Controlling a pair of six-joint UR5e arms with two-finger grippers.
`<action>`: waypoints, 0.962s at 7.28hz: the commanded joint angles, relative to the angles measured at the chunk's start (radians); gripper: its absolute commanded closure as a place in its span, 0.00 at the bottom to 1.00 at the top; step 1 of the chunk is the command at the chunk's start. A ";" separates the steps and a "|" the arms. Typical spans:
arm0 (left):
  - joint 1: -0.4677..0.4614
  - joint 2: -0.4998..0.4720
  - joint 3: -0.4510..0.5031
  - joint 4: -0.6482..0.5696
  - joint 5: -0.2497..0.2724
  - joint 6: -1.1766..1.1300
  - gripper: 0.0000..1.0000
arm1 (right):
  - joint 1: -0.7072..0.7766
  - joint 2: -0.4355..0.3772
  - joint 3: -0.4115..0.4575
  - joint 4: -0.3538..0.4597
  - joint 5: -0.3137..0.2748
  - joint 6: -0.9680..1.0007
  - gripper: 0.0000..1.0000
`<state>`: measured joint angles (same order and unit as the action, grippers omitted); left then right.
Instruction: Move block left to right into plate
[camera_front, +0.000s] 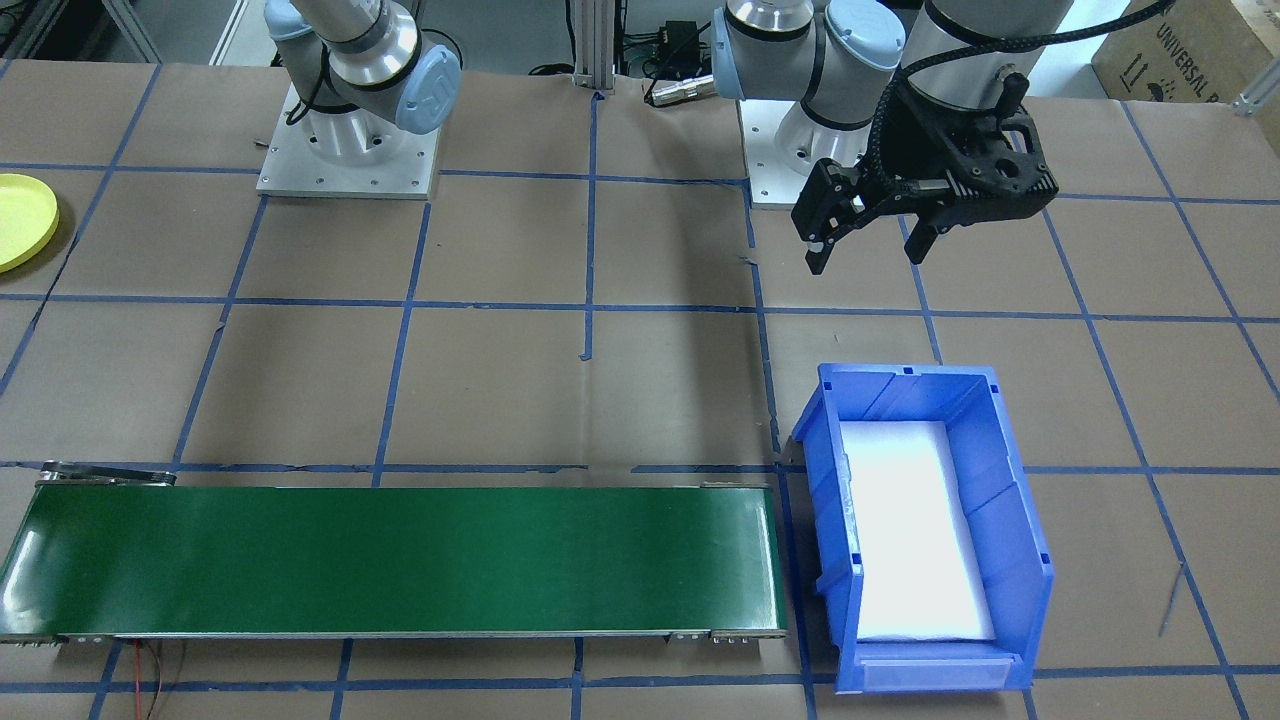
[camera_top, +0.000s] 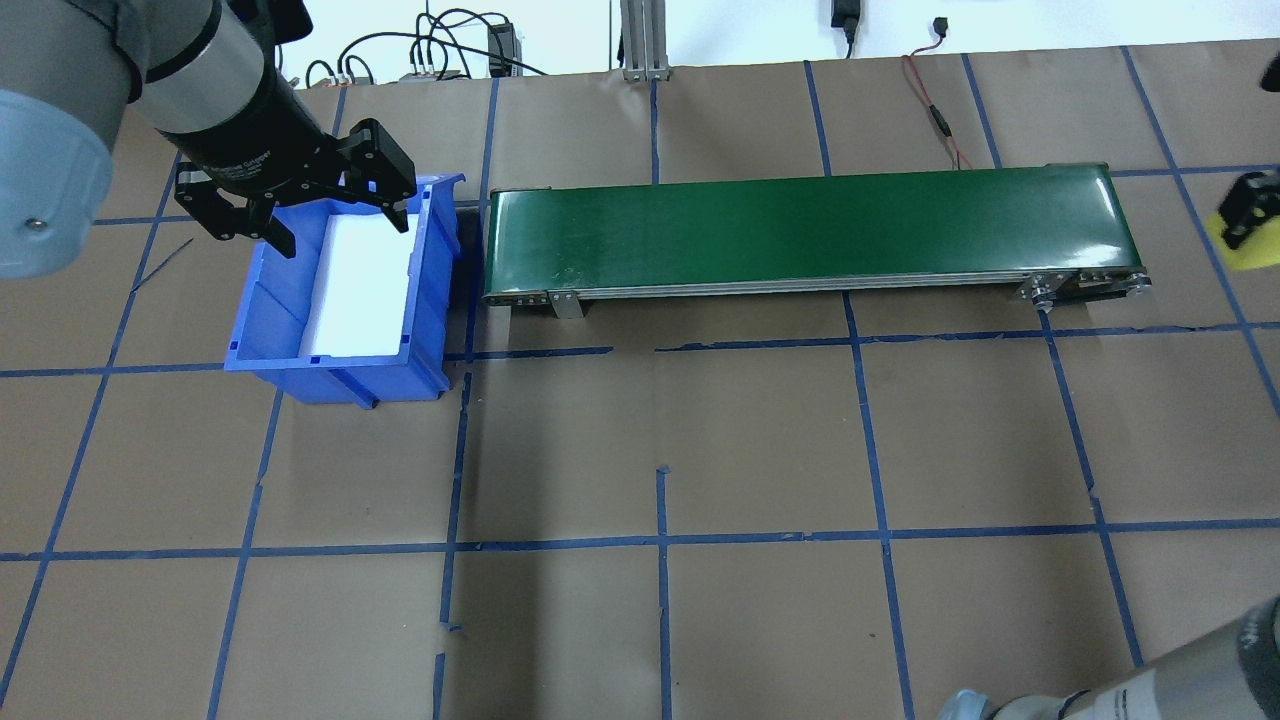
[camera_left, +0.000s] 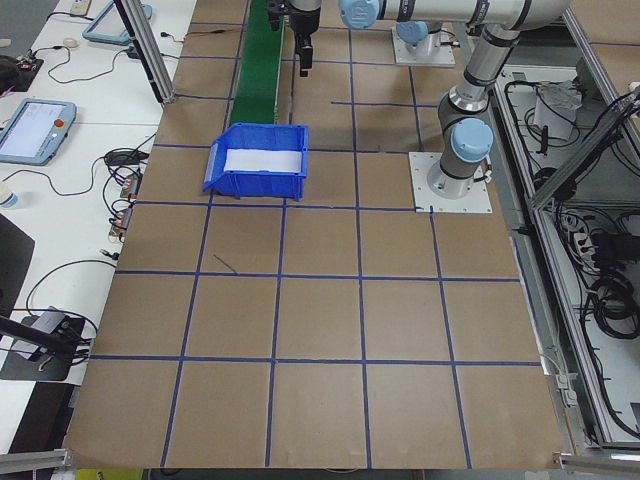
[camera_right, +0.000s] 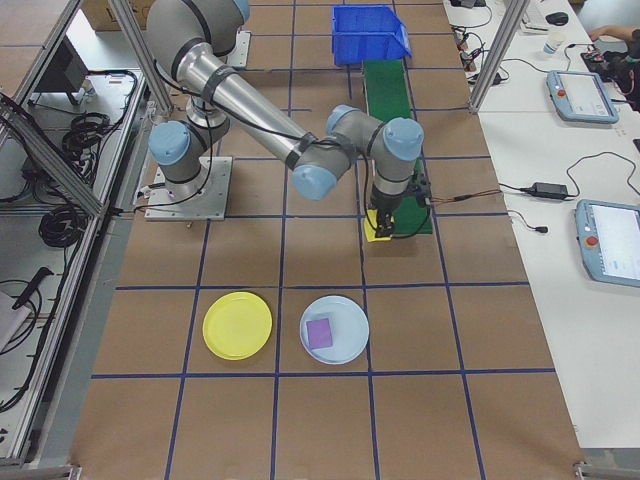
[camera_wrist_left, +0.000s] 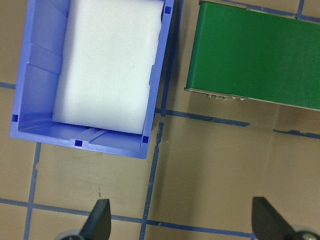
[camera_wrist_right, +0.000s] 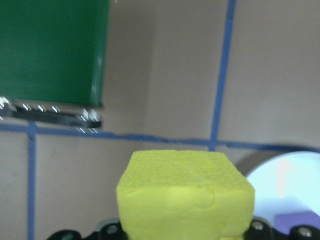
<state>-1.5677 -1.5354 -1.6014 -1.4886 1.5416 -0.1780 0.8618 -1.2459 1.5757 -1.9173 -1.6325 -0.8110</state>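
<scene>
Brown paper (camera_top: 760, 440) marked into squares by blue tape covers the whole table you are looking at. On it the long green conveyor belt (camera_top: 810, 235) lies across the far side in the overhead view, and just beside its left end stands the blue rectangular plastic bin (camera_top: 270, 330) with a white foam slab (camera_top: 360, 285) lying flat inside it.

Your left arm reaches over that bin from the table's left side. The left gripper (camera_top: 300, 225) hangs above the bin's outer edge with its jaws spread wide and nothing between them; in the left wrist view you see its two dark fingertips (camera_wrist_left: 100, 222) far apart at the bottom of the frame, over bare paper just short of the bin.

Your right arm stretches to the opposite end of the belt. There the right gripper (camera_right: 384, 228) is clamped on the yellow foam cube (camera_wrist_right: 185, 192), which sits squarely between the jaws in the right wrist view, lifted clear of the table just off the belt's end.

The round, shallow, bright yellow plastic plate (camera_right: 237, 325) rests on the paper well apart from that cube, nearer the camera in the right side view, with nothing on it. Just beside it lies a pale blue round plate (camera_right: 335, 328) carrying a small purple square block (camera_right: 320, 332).
</scene>
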 joint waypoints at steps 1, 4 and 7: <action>0.000 0.000 0.000 0.001 0.000 0.000 0.00 | -0.325 -0.032 0.076 -0.002 0.011 -0.289 0.62; 0.000 0.000 0.000 0.001 0.000 0.000 0.00 | -0.602 -0.035 0.264 -0.127 0.017 -0.391 0.59; 0.000 0.000 0.000 -0.001 0.000 0.000 0.00 | -0.624 -0.026 0.336 -0.175 0.010 -0.401 0.26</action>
<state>-1.5677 -1.5355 -1.6015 -1.4894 1.5417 -0.1779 0.2477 -1.2768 1.8953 -2.0804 -1.6211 -1.2088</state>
